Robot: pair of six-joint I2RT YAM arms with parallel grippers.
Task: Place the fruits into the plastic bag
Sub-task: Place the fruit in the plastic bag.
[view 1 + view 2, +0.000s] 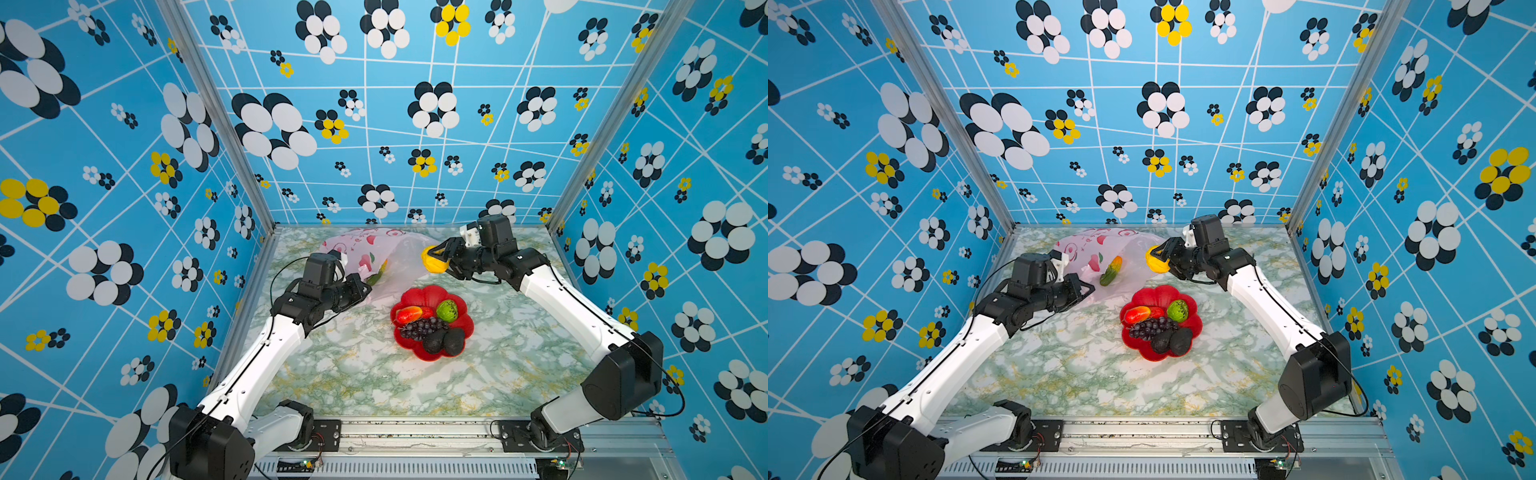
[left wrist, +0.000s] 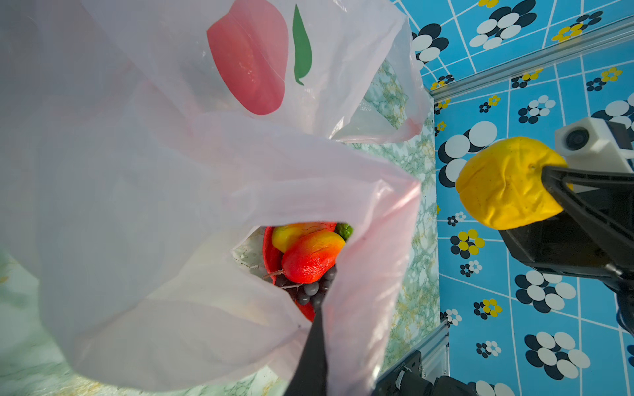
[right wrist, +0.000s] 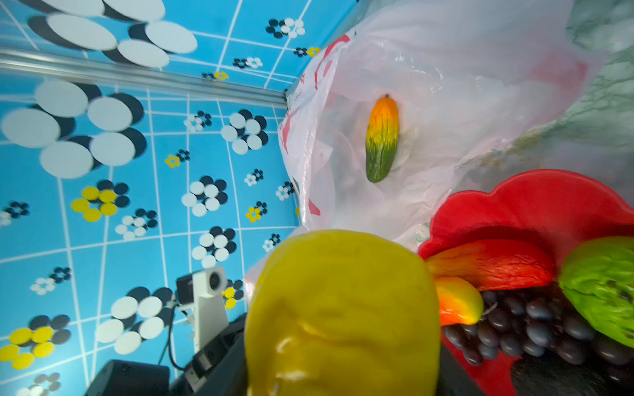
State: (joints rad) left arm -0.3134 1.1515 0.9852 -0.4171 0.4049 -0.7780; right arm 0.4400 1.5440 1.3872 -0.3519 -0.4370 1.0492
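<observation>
The pale-pink plastic bag point(image 1: 386, 249) lies at the back of the table with its mouth lifted. My left gripper point(image 1: 368, 287) is shut on the bag's near edge point(image 2: 343, 308). Inside the bag rests a green-and-orange fruit point(image 1: 1111, 270). My right gripper point(image 1: 441, 261) is shut on a yellow fruit point(image 1: 430, 259) and hovers beside the bag's mouth, above the table. In the red dish point(image 1: 432, 291) lie two red-orange fruits point(image 1: 409, 313), a green fruit point(image 1: 447, 310), a grape bunch point(image 1: 422, 328) and two blackish fruits point(image 1: 444, 341).
Patterned blue walls close in the marble table point(image 1: 374, 386) on three sides. Metal corner posts point(image 1: 266, 216) stand at the back. The dish sits mid-table between the two arms, just in front of the bag.
</observation>
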